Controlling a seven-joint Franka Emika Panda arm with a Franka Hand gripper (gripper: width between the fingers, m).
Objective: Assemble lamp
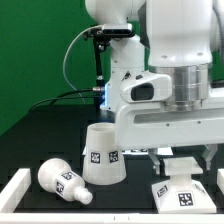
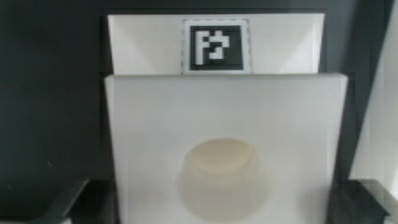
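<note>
Nearest to us, a low white rail (image 1: 15, 185) borders the black matte table (image 1: 30, 150). Just behind the rail, the white plastic round-headed bulb (image 1: 65, 182) lies on its side, towards the exterior view's left. On the exterior view's right stands the small white square-footed base (image 1: 185, 188). In the wrist view it sits between the dark fingers of the gripper (image 2: 217, 200), which is closed on it and holds it. Farther back the large white cone-shaped shade (image 1: 103, 155) stands upright, narrow end up, with the marker board (image 1: 135, 151) flat behind it. Behind the glossy white arm (image 1: 170, 60), a green curtain (image 1: 30, 50) closes the room.
</note>
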